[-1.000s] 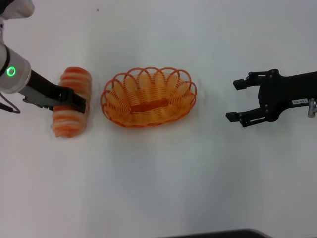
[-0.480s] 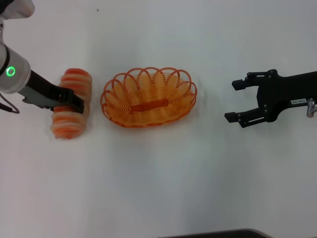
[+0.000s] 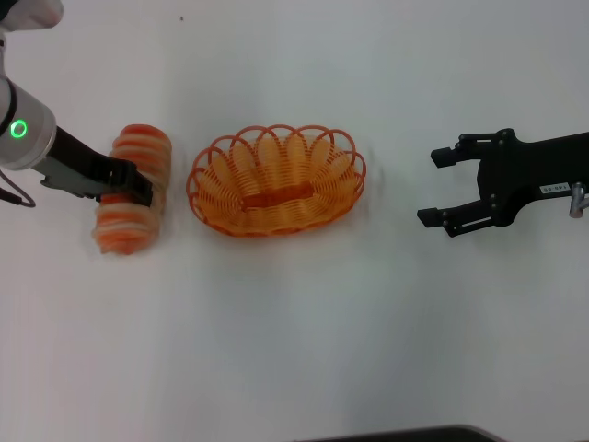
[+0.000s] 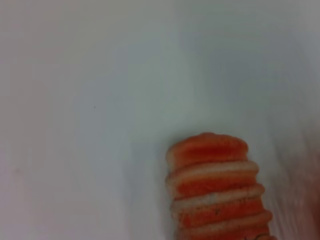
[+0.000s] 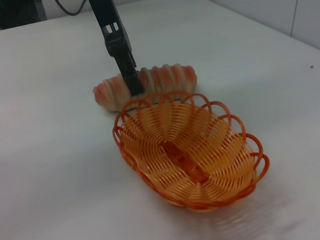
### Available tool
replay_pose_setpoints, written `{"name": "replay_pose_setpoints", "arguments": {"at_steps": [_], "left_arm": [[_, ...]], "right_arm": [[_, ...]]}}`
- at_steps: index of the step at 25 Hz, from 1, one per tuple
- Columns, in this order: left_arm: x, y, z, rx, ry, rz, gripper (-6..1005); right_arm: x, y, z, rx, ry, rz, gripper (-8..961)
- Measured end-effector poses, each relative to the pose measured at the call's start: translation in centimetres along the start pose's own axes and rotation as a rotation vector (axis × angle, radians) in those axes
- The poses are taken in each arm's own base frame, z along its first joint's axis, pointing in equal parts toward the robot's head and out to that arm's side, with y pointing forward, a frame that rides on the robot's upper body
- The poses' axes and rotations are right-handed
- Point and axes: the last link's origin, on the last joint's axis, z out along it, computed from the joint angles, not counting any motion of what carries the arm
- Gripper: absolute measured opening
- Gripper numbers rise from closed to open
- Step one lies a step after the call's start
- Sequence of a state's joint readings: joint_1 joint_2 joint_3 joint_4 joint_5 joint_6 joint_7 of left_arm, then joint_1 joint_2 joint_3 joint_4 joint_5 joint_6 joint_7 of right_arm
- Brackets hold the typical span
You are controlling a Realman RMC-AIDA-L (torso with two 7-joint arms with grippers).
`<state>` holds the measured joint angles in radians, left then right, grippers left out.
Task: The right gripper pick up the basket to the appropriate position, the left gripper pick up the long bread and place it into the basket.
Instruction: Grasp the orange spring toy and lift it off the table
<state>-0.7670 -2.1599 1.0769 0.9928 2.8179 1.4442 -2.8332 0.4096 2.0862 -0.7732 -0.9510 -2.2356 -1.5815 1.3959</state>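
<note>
The long bread [image 3: 127, 228], cream with orange-red stripes, lies on the white table at the left, lengthwise away from me. My left gripper [image 3: 136, 188] reaches in from the left and is closing on the bread's middle; the right wrist view shows its black fingers [image 5: 131, 80] at the loaf [image 5: 167, 76]. The left wrist view shows only one end of the bread [image 4: 215, 190]. The orange basket [image 3: 230, 180] stands empty just right of the bread, also in the right wrist view [image 5: 150, 150]. My right gripper [image 3: 434, 187] is open and empty, well to the right of the basket.
The white table [image 3: 294, 350] spreads on all sides of the basket and bread. A dark edge [image 3: 396, 435] shows at the near side. Nothing else stands on the table.
My left gripper has closed further, and the bread has stayed in place. The right gripper stays open. The basket has not moved.
</note>
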Motion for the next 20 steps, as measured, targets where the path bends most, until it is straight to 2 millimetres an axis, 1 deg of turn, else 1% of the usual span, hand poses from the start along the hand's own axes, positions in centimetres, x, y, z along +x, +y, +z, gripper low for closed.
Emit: {"name": "replay_pose_setpoints", "arguments": {"at_steps": [8, 20], "left_arm": [[-0.13, -0.05, 0.04, -0.001, -0.005, 0.001, 456], [-0.08, -0.16, -0.17, 0.002, 0.002, 0.005, 382]], "right_arm": [[0.05, 0.01, 0.0, -0.001, 0.003, 0.0, 931], [0.05, 0.01, -0.02, 0.0, 0.003, 0.0, 930]]}}
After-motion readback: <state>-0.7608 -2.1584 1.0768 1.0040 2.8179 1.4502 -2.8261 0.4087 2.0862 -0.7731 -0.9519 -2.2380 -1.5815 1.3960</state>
